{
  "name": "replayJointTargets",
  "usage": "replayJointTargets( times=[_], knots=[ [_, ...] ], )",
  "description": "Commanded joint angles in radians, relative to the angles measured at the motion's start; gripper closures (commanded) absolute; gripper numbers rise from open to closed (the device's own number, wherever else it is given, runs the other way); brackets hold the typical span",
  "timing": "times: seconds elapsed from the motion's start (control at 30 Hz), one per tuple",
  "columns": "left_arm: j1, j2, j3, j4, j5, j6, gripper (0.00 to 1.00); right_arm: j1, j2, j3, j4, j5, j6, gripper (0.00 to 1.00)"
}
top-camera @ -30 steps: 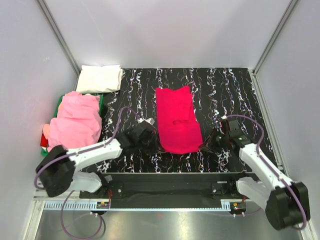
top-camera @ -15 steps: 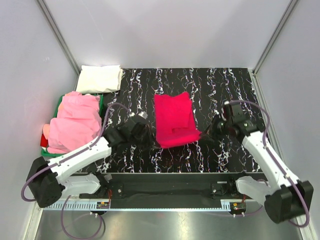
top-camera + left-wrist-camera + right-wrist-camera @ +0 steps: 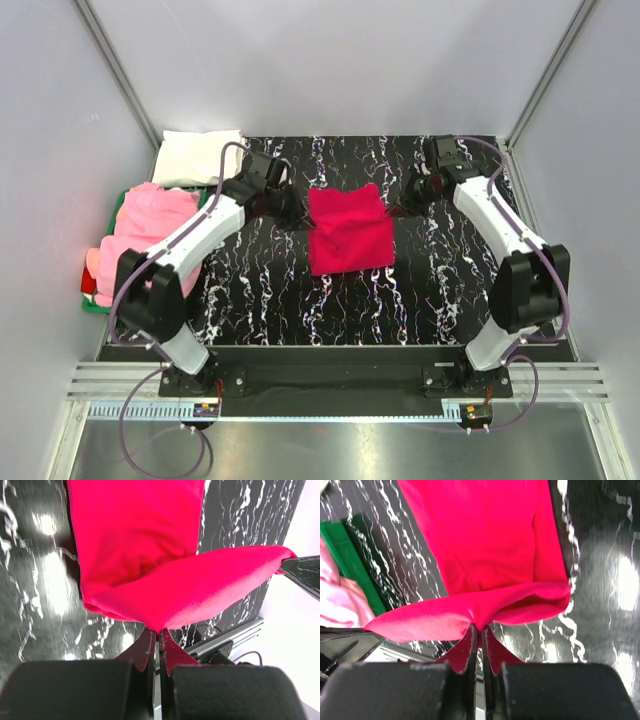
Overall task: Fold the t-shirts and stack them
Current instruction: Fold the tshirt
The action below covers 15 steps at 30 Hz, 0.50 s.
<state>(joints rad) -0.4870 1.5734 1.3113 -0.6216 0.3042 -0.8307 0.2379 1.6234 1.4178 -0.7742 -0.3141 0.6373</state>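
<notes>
The crimson-red t-shirt (image 3: 348, 232) lies folded over on itself in the middle of the black marbled table (image 3: 420, 300). My left gripper (image 3: 296, 218) is shut on the left corner of its near hem. My right gripper (image 3: 394, 211) is shut on the right corner of its near hem. Both hold the top layer well above the lower layer. The left wrist view shows the red t-shirt (image 3: 150, 555) pinched between my left gripper's (image 3: 159, 634) jaws. The right wrist view shows the red t-shirt (image 3: 485, 550) pinched in my right gripper (image 3: 480, 628). A light pink t-shirt (image 3: 150, 240) and a folded white t-shirt (image 3: 200, 156) lie at the left.
The pink t-shirt rests on a green tray (image 3: 205, 200) at the table's left edge, also visible in the right wrist view (image 3: 350, 565). Grey walls enclose the table on three sides.
Both grippers are carrying the near hem of the red t-shirt away from the arm bases toward its far edge, folding it in half. Both arms are now stretched far out.
</notes>
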Motion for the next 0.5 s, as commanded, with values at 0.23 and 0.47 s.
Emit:
replayJointTargets(
  times=[0.23, 0.47],
  knots=[
    [0.117, 0.26, 0.385, -0.131, 0.139, 0.142, 1.0, -0.049, 0.265, 0.358, -0.06, -0.003, -0.064, 1.0],
    [0.175, 0.428, 0.519, -0.171, 0.19, 0.173, 1.0, -0.058, 0.434, 0.559, -0.103, -0.031, -0.07, 1.0]
  ],
)
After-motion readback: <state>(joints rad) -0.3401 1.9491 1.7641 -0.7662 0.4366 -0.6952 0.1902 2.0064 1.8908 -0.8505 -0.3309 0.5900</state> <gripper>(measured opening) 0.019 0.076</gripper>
